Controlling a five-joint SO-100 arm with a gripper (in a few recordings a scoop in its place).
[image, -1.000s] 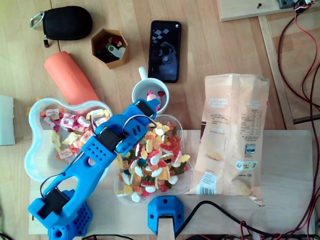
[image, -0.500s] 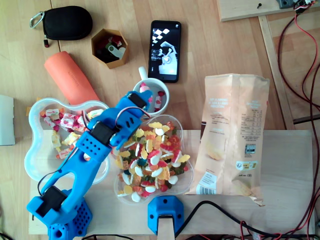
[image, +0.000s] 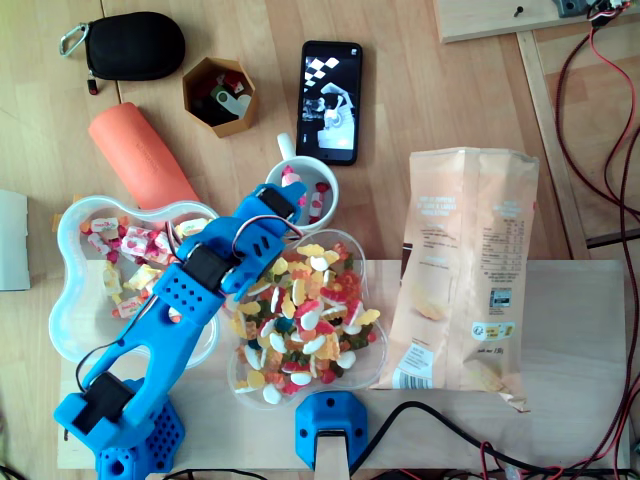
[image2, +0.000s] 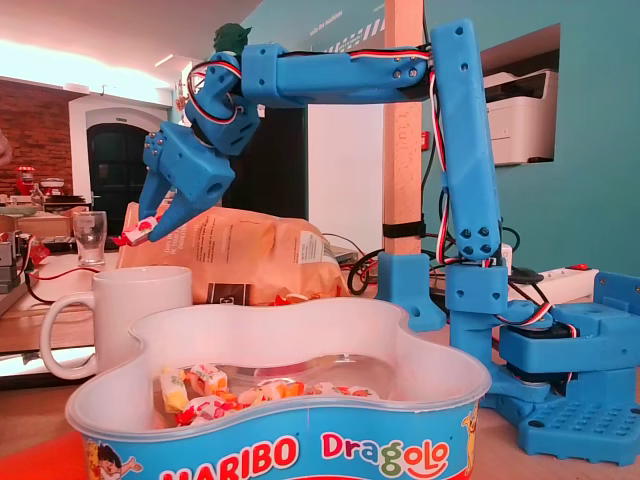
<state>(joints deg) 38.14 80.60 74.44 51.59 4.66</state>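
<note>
My blue gripper (image: 291, 196) hangs over the white mug (image: 333, 186), above its left side. In the fixed view the gripper (image2: 137, 234) points down a short way above the mug (image2: 128, 302), shut on a small pink and white candy (image2: 134, 237). The mug has one red and pink candy inside. A clear bowl (image: 369, 283) full of gummy sweets lies just below the mug, under my wrist. A white Haribo tub (image: 66, 300) with several wrapped candies sits to the left and fills the foreground as the tub (image2: 280, 450) in the fixed view.
A paper snack bag (image: 465, 265) lies to the right and a phone (image: 331, 87) behind the mug. An orange roll (image: 140, 155), a hexagonal box (image: 193, 82) and a black pouch (image: 133, 45) lie at the back left. Cables (image: 600, 150) run along the right edge.
The arm has shifted slightly left, keeping the gripper over the mug. It has barely moved in the last half second.
</note>
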